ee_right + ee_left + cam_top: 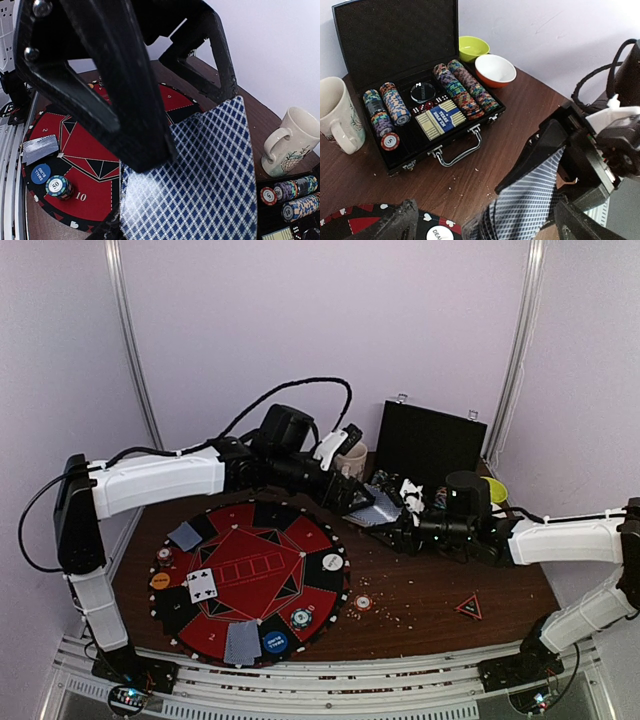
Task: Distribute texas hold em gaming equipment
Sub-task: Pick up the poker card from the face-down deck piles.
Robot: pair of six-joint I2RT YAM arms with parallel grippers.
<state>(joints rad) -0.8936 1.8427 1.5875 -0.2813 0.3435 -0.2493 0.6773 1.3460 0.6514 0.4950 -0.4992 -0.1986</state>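
Two claws: R gripper (192,130) pinches blue-backed cards (200,190); L gripper (487,210) spread wide (just beside them), holding nothing.

An open black case (395,45) sits on the brown surface (520,110). Its tray holds rows of striped poker chips (465,90), a boxed deck (440,117) and red dice (423,106). A cream mug (335,117) stands just left of it. A yellow-green bowl (470,47) and an orange bowl (495,70) sit by its right rear corner. Nearer, the right end effector (562,152) pinches a blue-patterned playing card (530,200), which hangs between the wide-spread fingers (395,222) of the left end effector (487,225). A white dealer button (437,232) lies on the red mat (355,222).
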